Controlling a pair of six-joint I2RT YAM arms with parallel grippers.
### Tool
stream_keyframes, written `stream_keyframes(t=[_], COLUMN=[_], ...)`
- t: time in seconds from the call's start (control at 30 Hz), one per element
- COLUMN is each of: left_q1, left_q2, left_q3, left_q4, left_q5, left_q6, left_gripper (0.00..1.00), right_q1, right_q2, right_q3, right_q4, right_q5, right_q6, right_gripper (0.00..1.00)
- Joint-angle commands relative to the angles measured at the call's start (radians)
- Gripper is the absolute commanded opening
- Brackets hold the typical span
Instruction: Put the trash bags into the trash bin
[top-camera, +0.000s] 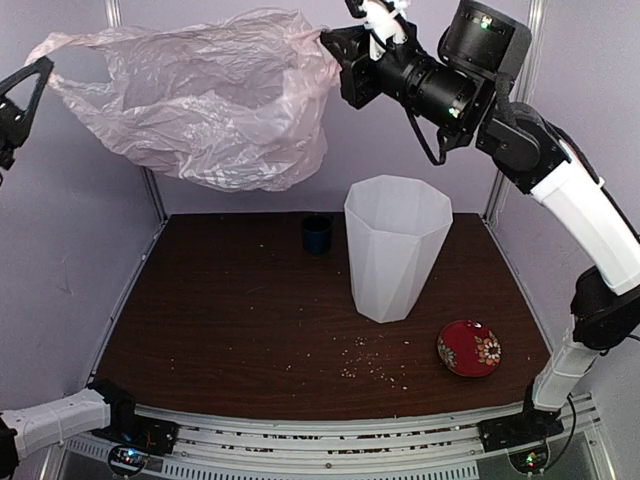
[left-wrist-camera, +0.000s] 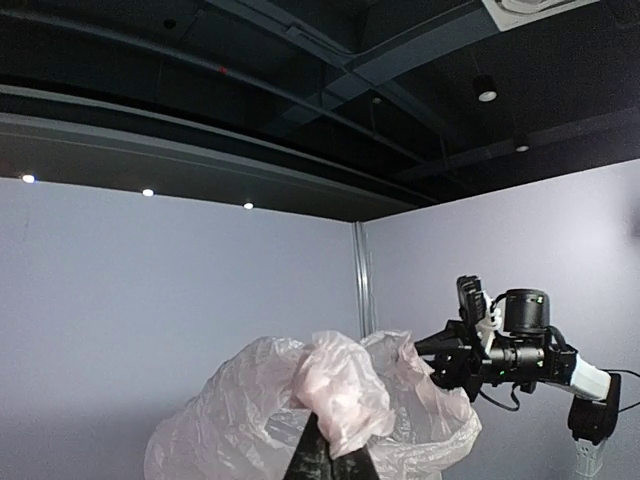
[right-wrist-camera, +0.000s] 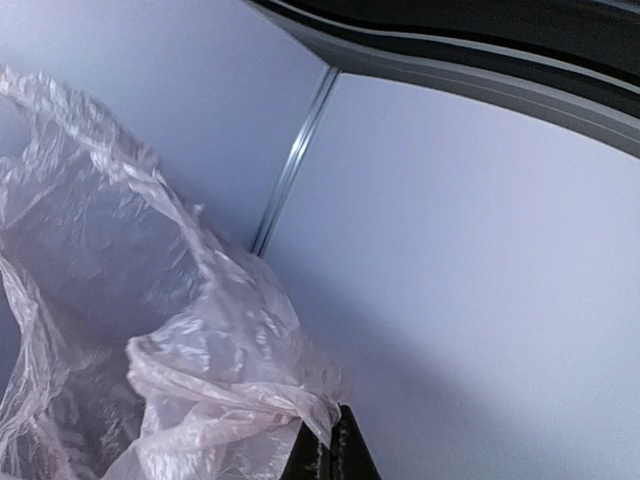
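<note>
A: Arms?
B: Both raised high; the left pincer (top-camera: 44, 66) and right pincer (top-camera: 326, 40) each pinch an end of the pink bag (top-camera: 210, 100), stretched between them.
A: Underneath?
B: The white bin (top-camera: 397, 245) stands nearer the right pincer, on a crumb-strewn brown tabletop (top-camera: 230, 310); lilac walls (top-camera: 60, 250).

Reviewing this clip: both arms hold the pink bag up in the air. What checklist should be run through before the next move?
1. Left tool shut on one end of the bag: ok.
2. Right tool shut on the other end: ok.
3. Bag hanging clear above the table: ok.
4. Bin upright, mouth open: ok.
5. Bag over the bin: not ok, it hangs left of the bin in the top view.
6. Blue cup out of the bag's way down: cannot tell.
</note>
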Motion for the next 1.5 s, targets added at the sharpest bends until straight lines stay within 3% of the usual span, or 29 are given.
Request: stream_keyframes(t=[0.0,0.03,0.13,0.2,0.27,0.47,0.6,0.73,0.83,0.93,1.0,1.07,1.17,1.27,1.4,1.47], left_q1=[-0.005,-0.005,-0.005,-0.004,-0.005,-0.008,-0.015,-0.015,-0.016,-0.015,-0.015,-0.016,-0.015,-0.015,-0.030,-0.056], left_q2=[-0.156,-0.188,-0.258,-0.347,-0.411,-0.298,-0.194,0.009,0.194,0.307,0.344,0.332,0.240,0.074,-0.166,-0.236], left_q3=[-0.348,-0.479,-0.839,-0.983,-0.993,-0.680,-0.544,-0.347,-0.004,0.290,0.439,0.480,0.390,0.071,-0.600,-0.832], left_q4=[-0.043,-0.087,-0.182,-0.230,-0.308,-0.452,-0.348,-0.162,-0.133,-0.137,-0.131,-0.085,-0.040,-0.059,-0.348,-0.492], left_q5=[0.038,0.040,0.098,0.062,0.022,-0.177,-0.367,-0.504,-0.477,-0.387,-0.303,-0.221,-0.089,0.023,-0.084,-0.042], left_q6=[-0.021,-0.043,-0.140,-0.193,-0.185,-0.076,-0.036,0.030,0.082,0.064,0.053,0.040,0.017,-0.012,-0.030,-0.054], left_gripper=[0.00,0.00,0.00,0.00,0.00,0.00,0.00,0.00,0.00,0.00,0.00,0.00,0.00,0.00,0.00,0.00], right_q1=[0.022,0.047,0.127,0.153,0.154,0.097,0.058,-0.037,-0.094,-0.096,-0.081,-0.053,-0.001,0.027,0.040,0.063], right_q2=[-0.094,-0.118,-0.131,-0.125,-0.133,-0.115,-0.064,0.045,0.129,0.162,0.165,0.155,0.123,0.058,-0.035,-0.025], right_q3=[-0.385,-0.586,-0.933,-1.043,-1.068,-0.855,-0.712,-0.465,-0.145,0.064,0.160,0.228,0.257,0.115,-0.509,-0.791], right_q4=[-0.123,-0.084,-0.014,0.008,0.016,0.003,0.056,0.141,0.113,0.076,0.052,0.029,-0.002,-0.126,-0.228,-0.260], right_q5=[-0.314,-0.303,-0.201,-0.163,-0.150,-0.179,-0.116,0.021,0.039,0.000,-0.034,-0.064,-0.067,-0.132,-0.374,-0.418], right_q6=[0.092,0.094,0.054,0.036,0.038,0.062,0.040,0.038,0.049,0.012,-0.023,-0.076,-0.124,-0.077,-0.073,-0.096], right_gripper=[0.00,0.00,0.00,0.00,0.00,0.00,0.00,0.00,0.00,0.00,0.00,0.00,0.00,0.00,0.00,0.00])
